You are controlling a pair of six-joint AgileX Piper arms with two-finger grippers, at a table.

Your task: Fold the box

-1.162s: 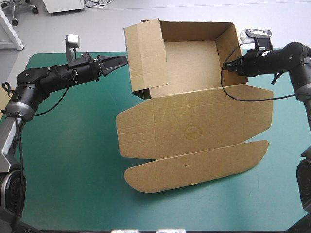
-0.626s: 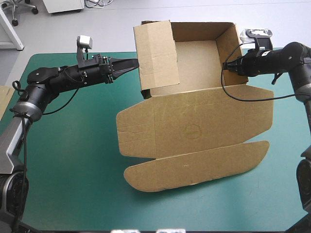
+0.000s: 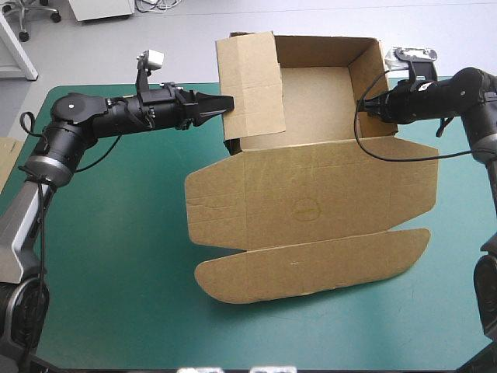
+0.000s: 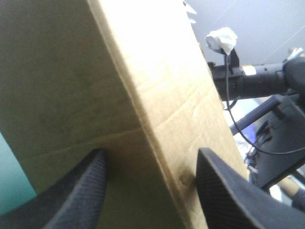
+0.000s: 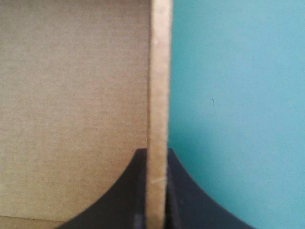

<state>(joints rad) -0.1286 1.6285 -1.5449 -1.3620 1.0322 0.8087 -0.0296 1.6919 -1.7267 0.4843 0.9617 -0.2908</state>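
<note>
Bright, even overhead light — the box [image 3: 311,210] casts faint shadows on the teal-green cover [image 3: 116,272]; glare whitens one wall.

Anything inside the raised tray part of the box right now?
Only bare brown board shows on the floor of the box; nothing lies in it. The upright left flap covers the tray's far left corner, so that spot cannot be checked.
</note>
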